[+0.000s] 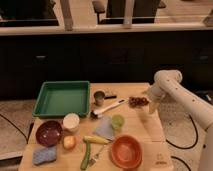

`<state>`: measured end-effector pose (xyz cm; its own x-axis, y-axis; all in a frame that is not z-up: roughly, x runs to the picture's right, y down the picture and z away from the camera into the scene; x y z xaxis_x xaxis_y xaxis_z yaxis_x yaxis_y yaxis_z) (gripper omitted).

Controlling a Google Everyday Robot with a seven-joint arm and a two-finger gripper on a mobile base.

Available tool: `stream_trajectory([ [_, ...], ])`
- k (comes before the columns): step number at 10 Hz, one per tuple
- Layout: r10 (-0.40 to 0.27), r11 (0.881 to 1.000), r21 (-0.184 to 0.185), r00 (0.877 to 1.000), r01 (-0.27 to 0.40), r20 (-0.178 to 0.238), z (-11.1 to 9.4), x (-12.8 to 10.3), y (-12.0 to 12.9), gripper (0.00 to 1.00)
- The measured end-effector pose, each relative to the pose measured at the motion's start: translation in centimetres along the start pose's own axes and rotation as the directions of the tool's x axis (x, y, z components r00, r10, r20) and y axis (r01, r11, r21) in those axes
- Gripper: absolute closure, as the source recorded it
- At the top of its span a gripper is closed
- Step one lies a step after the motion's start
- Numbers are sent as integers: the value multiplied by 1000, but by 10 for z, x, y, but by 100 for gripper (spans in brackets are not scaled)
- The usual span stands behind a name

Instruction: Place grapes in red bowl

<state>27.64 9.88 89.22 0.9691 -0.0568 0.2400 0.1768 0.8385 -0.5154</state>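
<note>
**Grapes not yet lifted, end effector beside them**

The end effector (151, 104) hangs low at the tip of the white robot arm (175, 92), over the far right part of the light wooden desk (152, 134). It is spread wide and not gripping anything.

The small cluster of dark reddish-purple grapes (138, 101) lies on the desk just beside the end effector, on the side facing the desk's middle. It appears to rest on the wood, not lifted. Whether the end effector touches it cannot be made out.

The dark red round bowl (48, 132) sits well apart from the end effector, far across the desk toward the near left corner, and looks empty. A second, orange-red round bowl (125, 151) stands nearer, toward the camera from the end effector. The darker one reads as the red bowl of the task, though that is a judgement on colour alone.

Between the end effector and the dark red bowl lie a small metal cup (99, 96), a white-handled utensil (110, 106), a pale green small cup (117, 121) and a white round cup (71, 121).

By this layout the task is at its start: the approach looks made, while the grasp, the lift, the carry across the desk and the release into the bowl are all left to do.
</note>
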Motion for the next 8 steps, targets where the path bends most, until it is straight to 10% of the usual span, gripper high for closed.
stream_trajectory([
  [8, -47, 998, -35, 998, 48, 35, 17, 0, -1, 20],
])
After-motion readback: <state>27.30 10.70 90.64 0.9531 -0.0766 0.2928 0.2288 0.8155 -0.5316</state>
